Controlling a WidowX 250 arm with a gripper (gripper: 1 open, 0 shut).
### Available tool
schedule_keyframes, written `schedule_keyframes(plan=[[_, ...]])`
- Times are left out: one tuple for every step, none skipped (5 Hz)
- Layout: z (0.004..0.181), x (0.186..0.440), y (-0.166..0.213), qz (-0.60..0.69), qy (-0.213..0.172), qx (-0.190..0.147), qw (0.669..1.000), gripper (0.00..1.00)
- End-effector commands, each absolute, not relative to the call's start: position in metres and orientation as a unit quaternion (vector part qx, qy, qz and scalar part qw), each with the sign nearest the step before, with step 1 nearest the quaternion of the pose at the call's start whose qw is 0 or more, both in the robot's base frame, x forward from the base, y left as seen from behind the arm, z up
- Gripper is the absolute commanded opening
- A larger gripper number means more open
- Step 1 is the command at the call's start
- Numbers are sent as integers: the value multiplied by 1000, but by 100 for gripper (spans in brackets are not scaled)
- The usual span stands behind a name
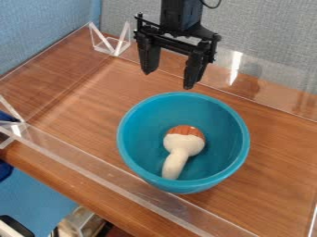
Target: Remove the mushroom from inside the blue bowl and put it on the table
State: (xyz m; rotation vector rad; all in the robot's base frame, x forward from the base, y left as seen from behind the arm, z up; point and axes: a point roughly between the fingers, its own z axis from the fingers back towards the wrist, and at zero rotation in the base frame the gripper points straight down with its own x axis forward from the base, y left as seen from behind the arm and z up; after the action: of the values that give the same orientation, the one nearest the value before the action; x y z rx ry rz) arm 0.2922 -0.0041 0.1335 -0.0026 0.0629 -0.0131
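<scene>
Small toy mushroom [183,150], cream stem and orange-brown cap, lay inside glossy teal-blue plastic bowl [136,139]. Black gripper [172,65] hung behind bowl, spread wide, empty. Probably light, rigid, slick; best pinched across stem.

Blue-grey fabric wall [74,23] behind, floor indistinct

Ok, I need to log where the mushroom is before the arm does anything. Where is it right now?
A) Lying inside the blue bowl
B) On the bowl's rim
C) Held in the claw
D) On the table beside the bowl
A: the mushroom lies on its side inside the blue bowl, while the claw hangs open and empty above the table behind the bowl.
</scene>
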Motion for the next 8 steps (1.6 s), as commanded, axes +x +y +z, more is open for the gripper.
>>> schedule_keyframes(plan=[[137, 286, -4, -23, 36, 1, 999, 100], [126, 278, -19, -54, 40, 5, 998, 100], [109, 270, -38, -84, 44, 12, 995, 100], [87, 274, -51, -78, 51, 21, 995, 100], [64, 280, -56, -66, 62, 28, 995, 100], [41, 286, -52, -49, 78, 29, 995, 0], [24, 286, -37, -45, 82, 26, 995, 0], [11, 287, -24, -46, 85, 23, 995, 0]])
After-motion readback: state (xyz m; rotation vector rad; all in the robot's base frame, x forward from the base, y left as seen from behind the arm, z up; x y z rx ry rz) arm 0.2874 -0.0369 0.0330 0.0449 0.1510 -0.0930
